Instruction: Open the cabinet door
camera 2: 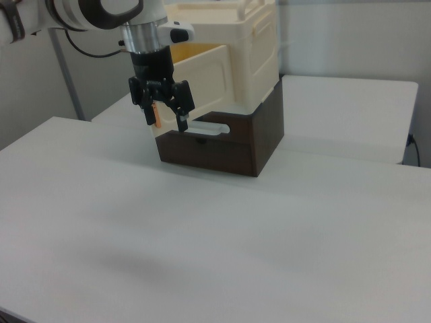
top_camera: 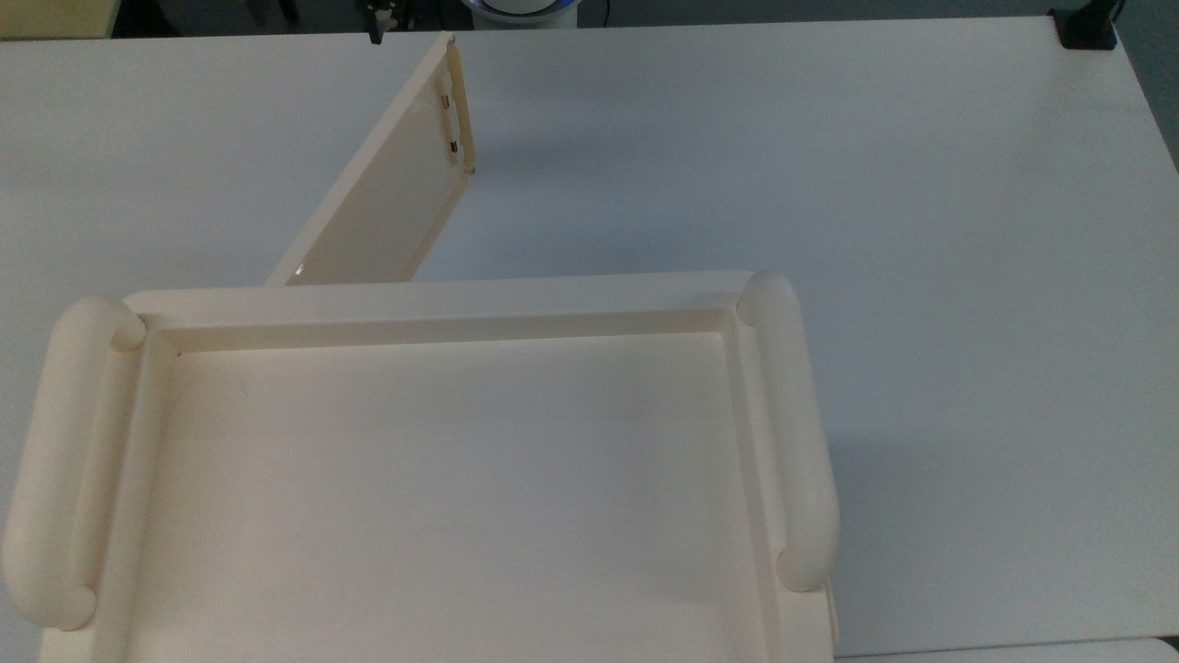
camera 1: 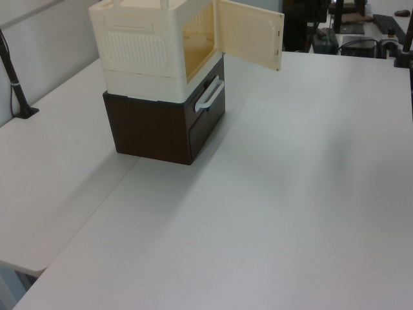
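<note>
- Across the whole scene, a wide white table (camera 1: 290, 194) carries the stack, which stands toward 10 o'clock in the left view.
- Cream cabinet (camera 1: 145, 55) sits on top of a dark brown drawer unit (camera 1: 155, 126) with a pale bar handle; its amber interior is exposed on the front face.
- Seen from the top view, the cabinet's recessed top (top_camera: 442, 479) with two fat rounded side rails occupies the 6 to 8 o'clock part of the picture.
- Cabinet door (top_camera: 387, 180) stands swung well out from the front, hinged at the top view's left end of the cabinet and running from the hinge toward 1 o'clock, with its free edge near the far table edge.
- Gripper (camera 2: 163, 108) hangs in the right view at about 10 o'clock, in front of the stack, fingers spread apart and holding nothing, apart from the door.
- Slim bar handle (top_camera: 455, 110) with its two small dark screws lies near the door's free edge, untouched.
- Judged from this, the opening looks essentially done; at most the arm may need to draw clear.
</note>
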### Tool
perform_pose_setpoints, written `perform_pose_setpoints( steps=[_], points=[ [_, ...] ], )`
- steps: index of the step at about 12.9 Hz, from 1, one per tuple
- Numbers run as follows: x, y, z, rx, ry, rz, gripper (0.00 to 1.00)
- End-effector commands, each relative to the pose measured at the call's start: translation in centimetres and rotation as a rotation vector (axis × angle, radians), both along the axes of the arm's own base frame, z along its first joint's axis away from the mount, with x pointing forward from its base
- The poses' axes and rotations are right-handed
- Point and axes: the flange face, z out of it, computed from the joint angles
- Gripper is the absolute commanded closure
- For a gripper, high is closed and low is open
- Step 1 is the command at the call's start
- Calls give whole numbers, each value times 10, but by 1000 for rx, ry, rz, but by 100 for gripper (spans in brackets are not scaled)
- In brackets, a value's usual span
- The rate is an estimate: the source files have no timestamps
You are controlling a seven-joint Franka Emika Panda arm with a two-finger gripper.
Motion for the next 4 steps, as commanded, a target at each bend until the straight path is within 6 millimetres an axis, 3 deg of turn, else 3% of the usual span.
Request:
perform_pose_setpoints(
  steps=[1, 4],
  points=[
    [-10, 0, 1, 2, 11, -1, 0],
    [-12, -13, 4, 12, 1, -15, 0]
  ],
)
